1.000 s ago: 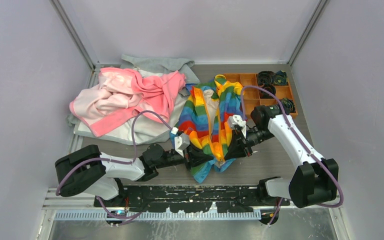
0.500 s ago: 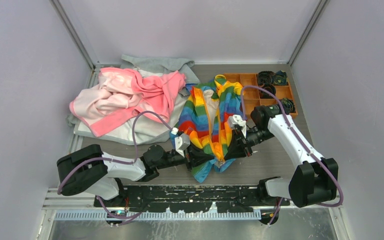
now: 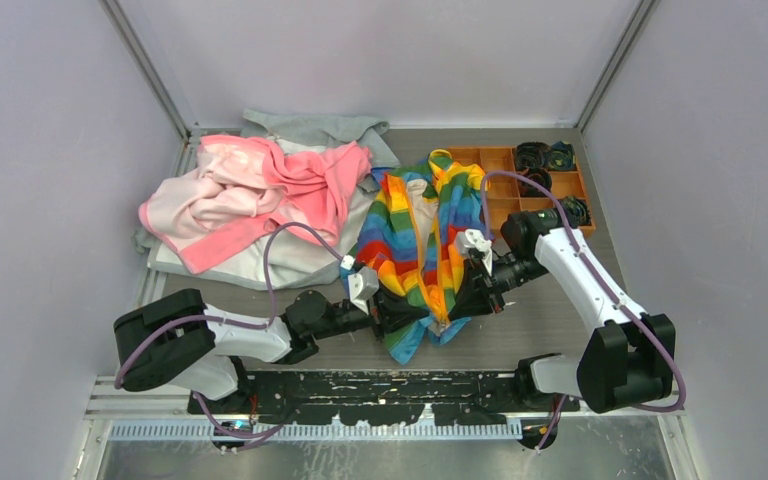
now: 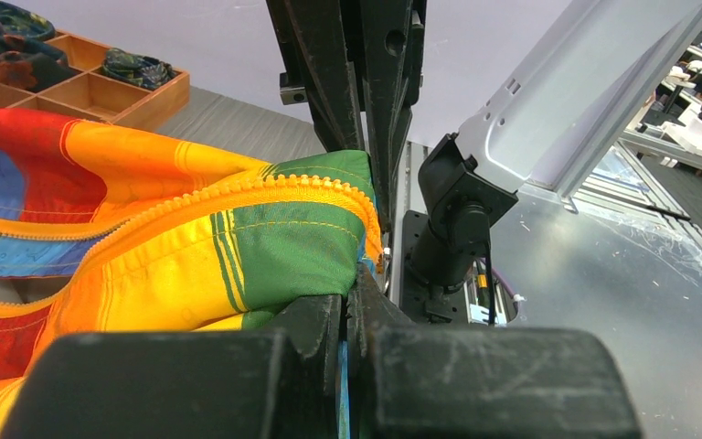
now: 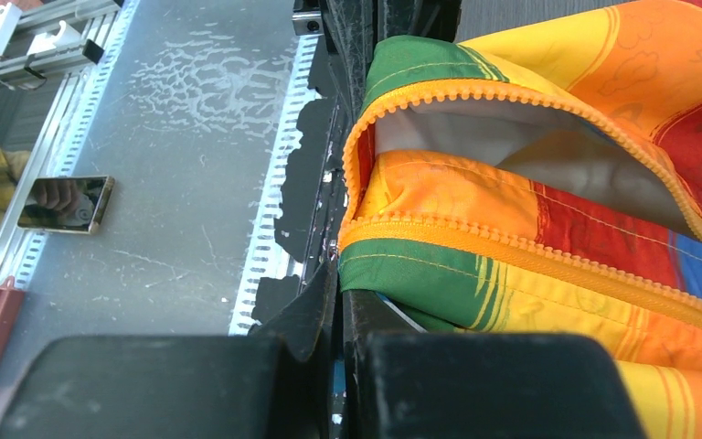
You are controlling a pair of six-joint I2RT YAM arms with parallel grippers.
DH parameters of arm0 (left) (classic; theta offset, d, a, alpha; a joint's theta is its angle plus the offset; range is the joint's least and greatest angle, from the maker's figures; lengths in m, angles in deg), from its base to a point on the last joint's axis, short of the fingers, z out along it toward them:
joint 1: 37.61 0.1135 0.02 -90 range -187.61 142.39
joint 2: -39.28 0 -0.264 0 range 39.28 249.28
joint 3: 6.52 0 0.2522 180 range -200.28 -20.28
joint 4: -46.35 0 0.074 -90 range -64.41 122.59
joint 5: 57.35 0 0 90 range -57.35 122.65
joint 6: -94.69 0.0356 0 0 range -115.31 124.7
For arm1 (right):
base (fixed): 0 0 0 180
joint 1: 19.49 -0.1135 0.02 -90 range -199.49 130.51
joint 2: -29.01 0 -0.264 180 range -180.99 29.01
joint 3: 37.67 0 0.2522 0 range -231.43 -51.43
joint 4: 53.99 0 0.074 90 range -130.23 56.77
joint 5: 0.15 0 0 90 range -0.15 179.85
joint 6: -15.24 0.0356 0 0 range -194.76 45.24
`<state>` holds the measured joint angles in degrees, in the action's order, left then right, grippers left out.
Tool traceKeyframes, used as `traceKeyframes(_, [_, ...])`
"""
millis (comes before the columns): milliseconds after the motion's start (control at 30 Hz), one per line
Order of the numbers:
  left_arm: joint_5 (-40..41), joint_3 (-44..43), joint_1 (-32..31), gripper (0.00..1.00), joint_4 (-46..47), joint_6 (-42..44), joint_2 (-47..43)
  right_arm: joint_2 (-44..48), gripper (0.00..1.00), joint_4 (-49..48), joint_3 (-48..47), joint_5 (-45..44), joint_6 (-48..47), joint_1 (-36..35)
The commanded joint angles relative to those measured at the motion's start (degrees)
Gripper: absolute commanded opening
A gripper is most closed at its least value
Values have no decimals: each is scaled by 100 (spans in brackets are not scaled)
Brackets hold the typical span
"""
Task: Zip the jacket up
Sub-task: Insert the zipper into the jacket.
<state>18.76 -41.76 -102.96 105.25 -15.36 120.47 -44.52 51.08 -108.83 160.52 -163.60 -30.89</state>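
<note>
Jacket (image 3: 415, 240) at table centre, front open, orange zipper (image 5: 439, 240) halves unjoined. Left gripper (image 3: 388, 314) and right gripper (image 3: 468, 298) each pinched tight on green hem corner. Step, likely: bringing zipper ends together. Next calls for exact pin-into-slider seating. Far-right orange tray (image 3: 497, 160): dark bundles (image 3: 533, 157) in several compartments, others bare.

Rainbow-striped jacket (image 3: 400, 240) — orange zipper (image 4: 238, 187), cream lining (image 5: 475, 128).

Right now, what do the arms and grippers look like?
The left arm and right arm are white shells with black joints, and a purple cable runs along each. The left gripper and right gripper are black, with flat fingers and scuffed housings.
</note>
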Motion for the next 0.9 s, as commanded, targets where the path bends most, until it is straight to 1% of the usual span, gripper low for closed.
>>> traceKeyframes(0, [71, -102, -64, 0, 564, 177, -59, -14, 1, 168, -69, 296, -85, 9])
traceKeyframes(633, [169, -27, -96, 0, 564, 230, 37, -31, 1, 203, -113, 337, -6, 15])
traceKeyframes(867, [269, 72, -93, 0, 573, 289, -78, -37, 1, 209, -113, 342, -9, 15])
